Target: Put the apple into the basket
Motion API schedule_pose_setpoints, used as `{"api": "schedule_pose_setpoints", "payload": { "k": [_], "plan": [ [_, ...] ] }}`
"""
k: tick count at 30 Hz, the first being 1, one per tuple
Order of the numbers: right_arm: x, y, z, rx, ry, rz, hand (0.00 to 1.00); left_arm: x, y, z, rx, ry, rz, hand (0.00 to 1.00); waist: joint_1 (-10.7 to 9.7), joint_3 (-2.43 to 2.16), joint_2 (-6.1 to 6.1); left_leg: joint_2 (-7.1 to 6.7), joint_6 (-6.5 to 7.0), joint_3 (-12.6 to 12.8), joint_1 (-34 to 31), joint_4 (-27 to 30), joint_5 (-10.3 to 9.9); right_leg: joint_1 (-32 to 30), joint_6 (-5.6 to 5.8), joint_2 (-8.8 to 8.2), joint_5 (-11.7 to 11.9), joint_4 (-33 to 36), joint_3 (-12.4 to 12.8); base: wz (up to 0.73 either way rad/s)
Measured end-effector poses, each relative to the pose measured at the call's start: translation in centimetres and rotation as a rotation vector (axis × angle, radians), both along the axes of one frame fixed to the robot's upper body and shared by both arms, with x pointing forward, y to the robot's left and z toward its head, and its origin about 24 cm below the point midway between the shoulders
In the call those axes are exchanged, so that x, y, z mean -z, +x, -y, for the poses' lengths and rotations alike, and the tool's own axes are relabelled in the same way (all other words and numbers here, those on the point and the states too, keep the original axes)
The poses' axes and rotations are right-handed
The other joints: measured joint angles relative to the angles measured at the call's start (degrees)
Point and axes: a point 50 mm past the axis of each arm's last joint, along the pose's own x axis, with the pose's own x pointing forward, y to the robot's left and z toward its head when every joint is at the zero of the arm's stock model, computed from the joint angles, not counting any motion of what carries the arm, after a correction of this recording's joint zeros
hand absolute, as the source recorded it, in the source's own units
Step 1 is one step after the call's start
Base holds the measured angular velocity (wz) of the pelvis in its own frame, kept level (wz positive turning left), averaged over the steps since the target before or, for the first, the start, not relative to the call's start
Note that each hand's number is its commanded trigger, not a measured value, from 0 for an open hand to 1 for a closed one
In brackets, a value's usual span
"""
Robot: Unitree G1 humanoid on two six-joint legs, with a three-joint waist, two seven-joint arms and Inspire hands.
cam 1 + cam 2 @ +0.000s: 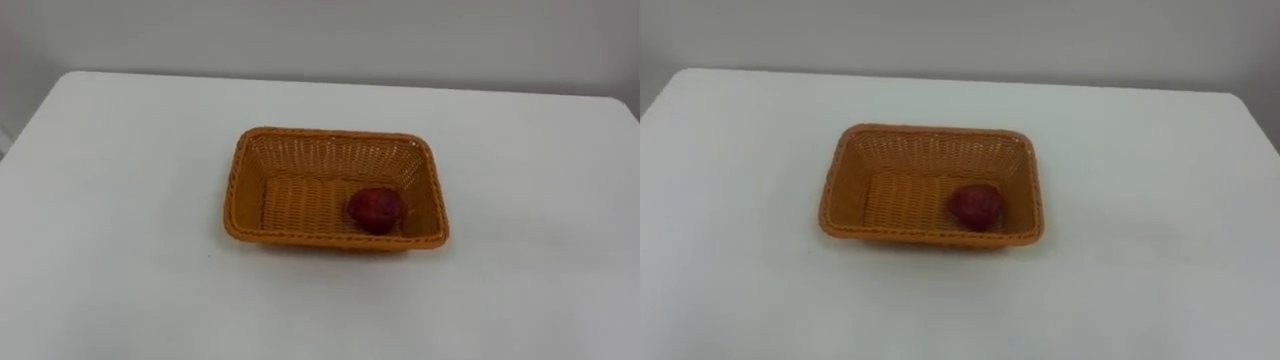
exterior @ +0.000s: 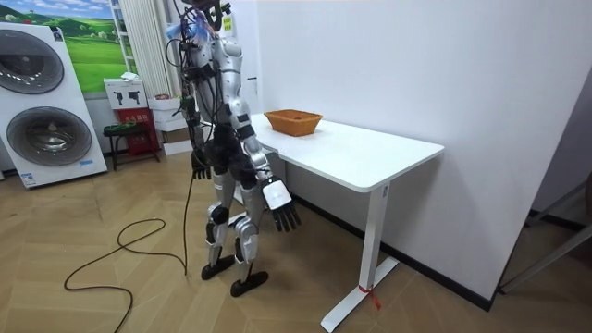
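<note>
Though the apple (image 1: 377, 210) looks nearly round, with no long axis or stem direction I can make out, it lies in the basket's (image 1: 330, 135) near right corner, mid-desk (image 1: 120, 200). It is likely firm, smooth and fairly light, best cupped round its sides from above. In the room view the right hand (image 2: 282, 211) hangs loose and spread below the desk's near edge; the left hand's (image 2: 199, 170) state I cannot tell.

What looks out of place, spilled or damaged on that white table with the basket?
Nothing stands out. The basket sits flat on the table and its weave looks intact. The apple lies inside, near its right front corner. Nothing is spilled.
</note>
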Motion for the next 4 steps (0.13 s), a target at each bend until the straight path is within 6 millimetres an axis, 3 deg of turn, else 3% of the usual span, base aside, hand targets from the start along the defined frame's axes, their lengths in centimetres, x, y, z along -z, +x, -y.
{"api": "schedule_pose_setpoints", "payload": {
  "k": [4],
  "plan": [
    [0.31, 0.34, -0.73, -0.11, 0.068, -0.013, 0.0, 0.23, 0.6, 0.72, 0.045, -0.025, 0.002, 0.0, 0.64, 0.18, 0.94, -0.13, 0.19, -0.16, -0.04, -0.04, -0.11, -0.03, 0.24, -0.36, -0.24, 0.34, -0.37, 0.04]
  ]
}}
